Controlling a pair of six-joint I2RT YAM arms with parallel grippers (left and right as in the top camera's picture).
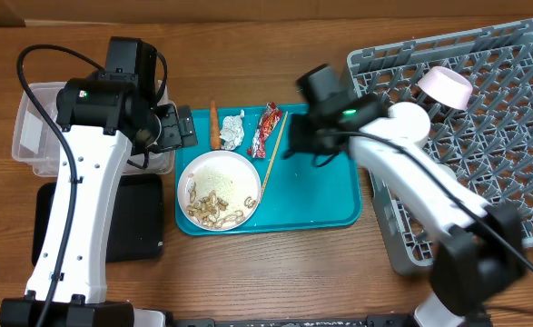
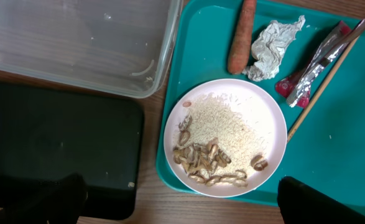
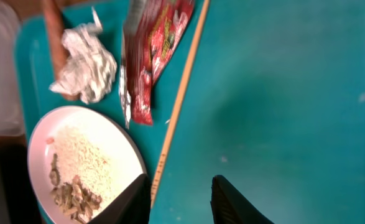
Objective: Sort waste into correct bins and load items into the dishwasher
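On the teal tray [image 1: 320, 195] sits a white plate [image 1: 219, 189] with rice and beige scraps [image 2: 210, 163]. Behind it lie an orange carrot [image 1: 214, 124], a foil ball [image 1: 232, 130], a red-and-silver wrapper [image 1: 266, 127] and wooden chopsticks [image 1: 273, 156]. My right gripper [image 3: 181, 199] is low over the tray, open, with bare teal between its fingers. The chopsticks [image 3: 182, 99] run just beside its left finger. My left gripper [image 2: 179, 202] hovers wide open near the teal tray's left edge. It holds nothing. A small white bowl [image 1: 445, 86] stands tilted on the grey dish rack [image 1: 502, 136].
The clear tub [image 1: 39, 127] sits at the far left, with the black tray [image 1: 134, 218] in front of it, partly under my left arm. The rack fills the right side of the table. My right arm crosses the rack's left side.
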